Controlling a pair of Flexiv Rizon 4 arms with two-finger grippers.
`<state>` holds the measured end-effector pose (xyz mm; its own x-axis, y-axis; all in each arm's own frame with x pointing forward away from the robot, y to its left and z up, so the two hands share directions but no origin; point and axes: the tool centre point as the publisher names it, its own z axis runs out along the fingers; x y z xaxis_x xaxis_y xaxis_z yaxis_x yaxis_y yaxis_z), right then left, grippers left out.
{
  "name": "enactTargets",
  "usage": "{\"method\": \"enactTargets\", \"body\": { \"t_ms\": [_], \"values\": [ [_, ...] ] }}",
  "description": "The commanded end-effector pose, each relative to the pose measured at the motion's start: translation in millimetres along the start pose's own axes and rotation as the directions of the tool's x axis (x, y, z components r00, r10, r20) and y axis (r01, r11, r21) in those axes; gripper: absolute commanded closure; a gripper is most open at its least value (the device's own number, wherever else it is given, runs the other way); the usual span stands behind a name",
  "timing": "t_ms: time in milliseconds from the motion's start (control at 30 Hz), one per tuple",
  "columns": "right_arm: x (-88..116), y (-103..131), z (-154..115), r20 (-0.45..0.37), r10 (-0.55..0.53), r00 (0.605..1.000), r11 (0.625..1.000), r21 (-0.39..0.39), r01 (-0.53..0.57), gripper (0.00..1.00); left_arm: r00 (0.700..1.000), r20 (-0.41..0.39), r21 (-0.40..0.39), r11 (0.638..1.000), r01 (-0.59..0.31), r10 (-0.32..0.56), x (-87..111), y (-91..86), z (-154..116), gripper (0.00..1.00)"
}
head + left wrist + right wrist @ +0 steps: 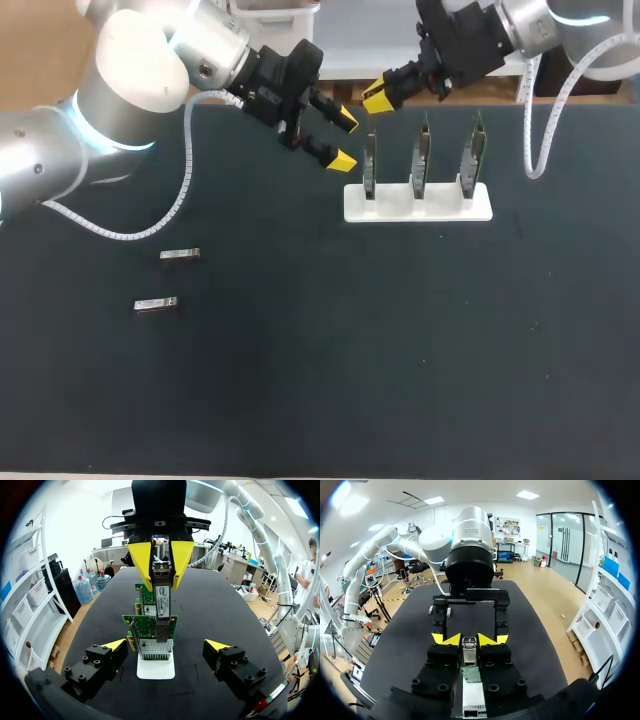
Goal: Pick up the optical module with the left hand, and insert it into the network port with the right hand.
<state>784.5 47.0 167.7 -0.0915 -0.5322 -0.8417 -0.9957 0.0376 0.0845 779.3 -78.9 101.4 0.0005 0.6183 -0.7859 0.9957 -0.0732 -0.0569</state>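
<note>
pickup and handover done | right jaws clamped on optical module [162,597] | left jaws apart, empty | remaining: seat module in network port [162,631]

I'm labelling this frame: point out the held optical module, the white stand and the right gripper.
optical module [162,600], left wrist view, labelled metal body.
white stand [445,205], head view, bare part of its base.
right gripper [378,97], head view, between its yellow tips.

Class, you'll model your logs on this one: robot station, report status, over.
Left gripper open, empty. Right gripper shut on optical module, held at the network card in the white stand. Nothing seen blocking; two spare modules lie well aside.
</note>
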Motion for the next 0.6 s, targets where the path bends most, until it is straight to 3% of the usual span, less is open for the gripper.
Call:
{"method": "enactTargets", "body": {
  "t_ms": [33,600],
  "values": [
    [2.2,0.3,2.1,-0.001,0.002,1.0,1.0,0.003,-0.002,1.0,1.0,-0.006,0.004,1.0,0.003,-0.003,-1.1,1.8,-0.3,0.0],
    [-0.6,-0.1,-1.0,0.016,0.006,1.0,1.0,0.027,-0.006,1.0,1.0,-0.006,0.004,1.0,0.003,-0.003,-1.1,1.8,-0.3,0.0]
  ]
}}
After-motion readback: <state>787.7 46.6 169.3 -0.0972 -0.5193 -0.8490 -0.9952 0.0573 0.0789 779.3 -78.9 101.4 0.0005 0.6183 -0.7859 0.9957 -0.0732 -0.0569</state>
